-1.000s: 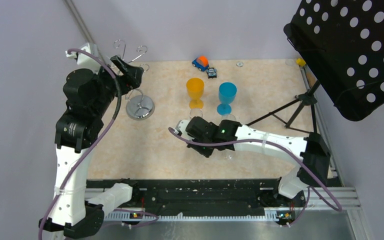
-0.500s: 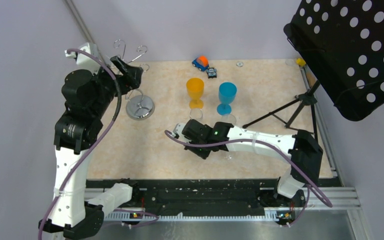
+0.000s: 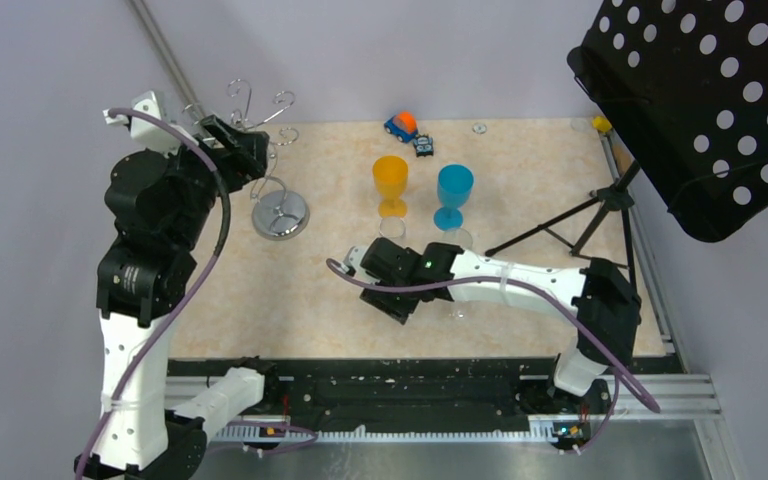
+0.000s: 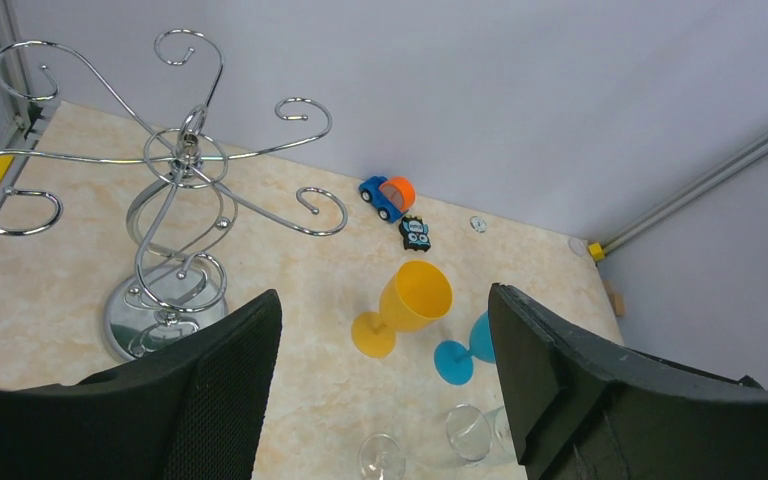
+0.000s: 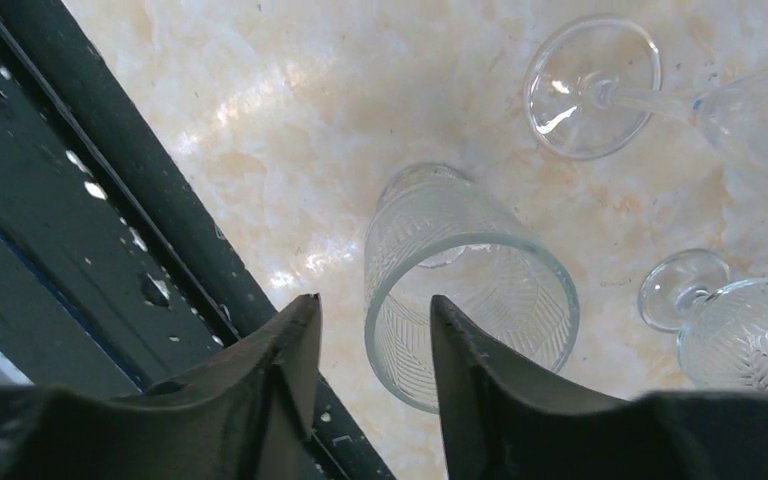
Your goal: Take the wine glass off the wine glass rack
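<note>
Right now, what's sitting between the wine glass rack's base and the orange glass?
Nothing. In the top view the table is bare between the base of the wine glass rack and the orange glass.

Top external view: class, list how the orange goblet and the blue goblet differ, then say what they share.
Colour: the orange goblet is amber-yellow, the blue goblet turquoise. Place: the orange goblet stands nearer the wine glass rack, the blue goblet beyond it. Shared: both are stemmed, upright on the table, side by side without touching.
</note>
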